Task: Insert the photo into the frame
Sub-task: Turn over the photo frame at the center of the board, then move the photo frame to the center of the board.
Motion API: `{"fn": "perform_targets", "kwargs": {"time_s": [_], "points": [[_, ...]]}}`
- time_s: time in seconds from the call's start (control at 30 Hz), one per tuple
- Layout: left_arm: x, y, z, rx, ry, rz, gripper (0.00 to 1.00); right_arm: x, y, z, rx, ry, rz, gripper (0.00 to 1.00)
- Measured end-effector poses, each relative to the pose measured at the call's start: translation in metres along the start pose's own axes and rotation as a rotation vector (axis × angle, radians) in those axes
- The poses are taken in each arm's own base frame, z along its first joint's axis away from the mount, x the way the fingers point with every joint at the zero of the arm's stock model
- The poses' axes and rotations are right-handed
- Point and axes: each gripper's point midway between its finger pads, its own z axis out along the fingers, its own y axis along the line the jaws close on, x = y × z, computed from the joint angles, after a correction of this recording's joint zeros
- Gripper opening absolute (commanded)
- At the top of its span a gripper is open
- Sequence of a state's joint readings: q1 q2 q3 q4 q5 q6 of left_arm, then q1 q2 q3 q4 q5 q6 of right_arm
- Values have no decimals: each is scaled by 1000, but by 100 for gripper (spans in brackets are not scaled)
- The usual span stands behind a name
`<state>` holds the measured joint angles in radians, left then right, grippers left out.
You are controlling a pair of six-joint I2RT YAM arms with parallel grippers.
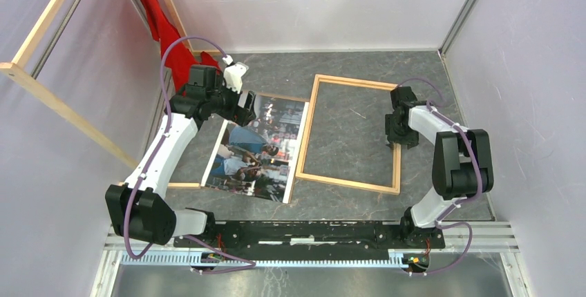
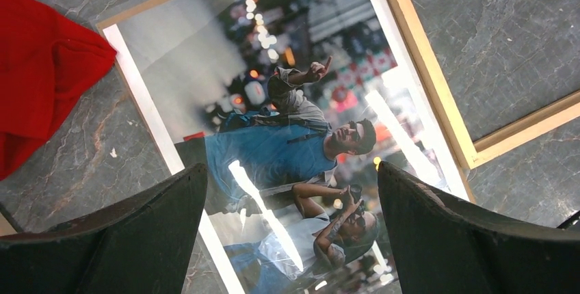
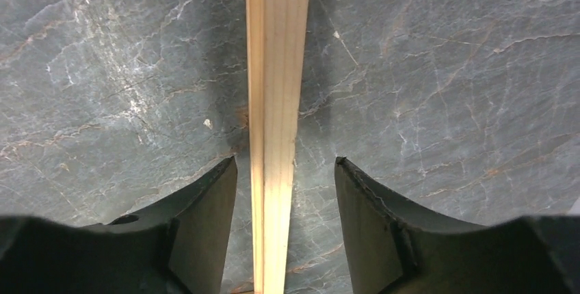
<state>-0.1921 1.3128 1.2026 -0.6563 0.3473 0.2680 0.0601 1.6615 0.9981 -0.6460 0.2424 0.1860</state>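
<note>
The photo (image 1: 259, 148), a colour print of people in blue and white, lies face up on the dark marble table, left of centre. The frame (image 1: 349, 181), a thin light-wood rectangle, lies flat just right of it, and their near edges almost touch. My left gripper (image 1: 243, 109) hovers over the photo's far left part. In the left wrist view it (image 2: 291, 166) is open wide above the photo (image 2: 287, 123), with nothing between the fingers. My right gripper (image 1: 399, 136) is at the frame's right rail. Its open jaws (image 3: 285, 159) straddle that rail (image 3: 277, 68), with a gap on each side.
A brown panel (image 1: 181, 185) shows under the photo's left and far edges. A red cloth (image 1: 162, 34) hangs at the back left, close to the left arm (image 2: 41, 82). Long wooden rails (image 1: 48, 97) lean along the left wall. White walls enclose the table.
</note>
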Motion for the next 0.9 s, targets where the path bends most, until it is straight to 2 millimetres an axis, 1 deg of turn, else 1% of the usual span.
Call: {"fn": "perform_targets", "kwargs": {"time_s": [0.03,0.07,0.13,0.17,0.2,0.23,0.27,0.33,0.37,0.4,0.47,0.5,0.53,0.57,0.6,0.67,0.7,0.77,0.8,0.9], "points": [[0,0,0,-2,0,3,100,-1,1,-1,1,-7,4,74],[0,1,0,-2,1,7,100,-3,2,-3,2,-18,11,78],[2,1,1,-5,6,9,100,-11,7,-15,1,-63,11,83],[3,2,1,-6,7,9,100,-17,13,-21,-5,-89,3,85],[3,2,1,-8,10,8,100,-26,23,-31,-14,-124,-7,87],[4,3,2,-13,13,8,100,-38,38,-43,-35,-172,-24,87],[5,5,2,-21,18,6,100,-53,57,-57,-63,-229,-39,88],[7,7,4,-30,29,4,100,-71,94,-80,-132,-319,-63,88],[9,9,6,-41,38,2,100,-78,122,-95,-185,-374,-80,88],[10,11,7,-48,44,1,100,-80,138,-103,-218,-399,-90,88],[15,16,10,-68,65,-4,100,-79,185,-121,-305,-446,-127,85],[18,20,12,-87,79,-6,100,-77,203,-124,-330,-451,-146,84],[20,22,14,-92,92,-9,100,-74,226,-127,-356,-454,-169,83],[23,24,16,-103,103,-11,100,-72,240,-126,-368,-451,-185,83],[25,26,16,-115,114,-12,100,-69,259,-125,-376,-445,-208,82],[31,31,17,-141,138,-15,100,-62,290,-118,-385,-430,-248,80],[34,33,17,-151,147,-16,100,-59,301,-113,-382,-423,-264,78],[38,35,16,-168,163,-17,100,-51,319,-102,-367,-408,-292,76],[41,37,16,-177,171,-18,100,-46,324,-98,-358,-400,-305,75],[49,40,15,-200,197,-20,100,-36,328,-86,-321,-380,-323,69]]}}
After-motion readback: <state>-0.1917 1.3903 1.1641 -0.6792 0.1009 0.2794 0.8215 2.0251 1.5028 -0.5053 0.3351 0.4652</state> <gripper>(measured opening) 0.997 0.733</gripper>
